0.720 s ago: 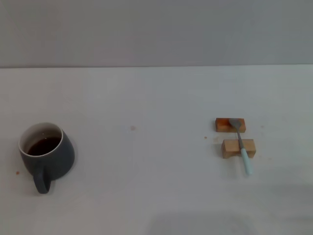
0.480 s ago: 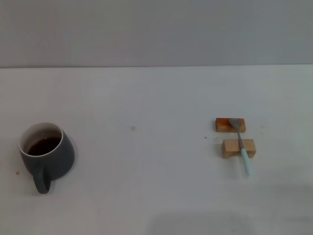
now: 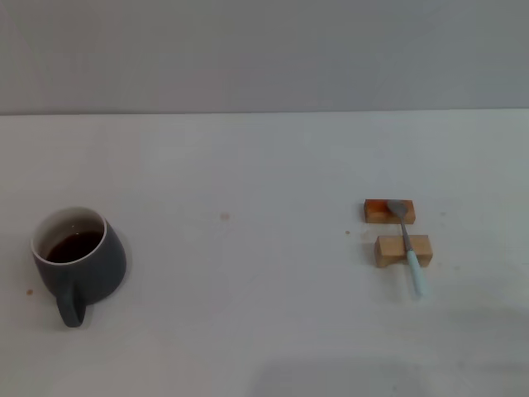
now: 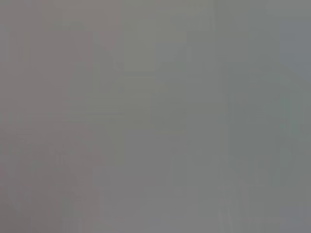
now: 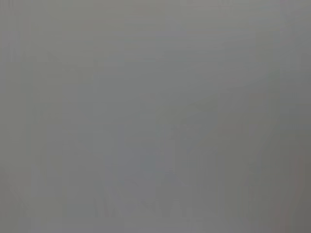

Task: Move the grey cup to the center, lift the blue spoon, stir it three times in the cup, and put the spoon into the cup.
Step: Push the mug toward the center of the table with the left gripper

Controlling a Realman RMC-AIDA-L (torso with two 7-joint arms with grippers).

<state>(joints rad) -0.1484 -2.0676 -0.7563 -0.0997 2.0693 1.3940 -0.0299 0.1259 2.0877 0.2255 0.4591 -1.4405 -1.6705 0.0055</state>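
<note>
Neither gripper shows anywhere: the head view has no arm in it, and both wrist views give only a flat grey blur, so I cannot tell whether either one is apart or together.

On the white table (image 3: pixel 264 165) the cup (image 3: pixel 81 260) stands upright far over on the robot's left, about midway between front and back. It is dark grey outside and white inside, with dark brown liquid low in it, and its loop handle points toward the robot. A small brown speck lies on the table just to its left.

Well apart from it, on the right half, sit two small wooden blocks (image 3: pixel 402 250), one behind the other with a narrow gap between them. The spoon (image 3: pixel 407 246) lies across both: its grey bowl rests on the far, darker block, its neck crosses the near, paler block, and its light-blue handle sticks out past that block toward the robot, the tip down by the table.

The middle of the table carries only a faint spot. A plain grey wall (image 3: pixel 264 50) closes off the back.
</note>
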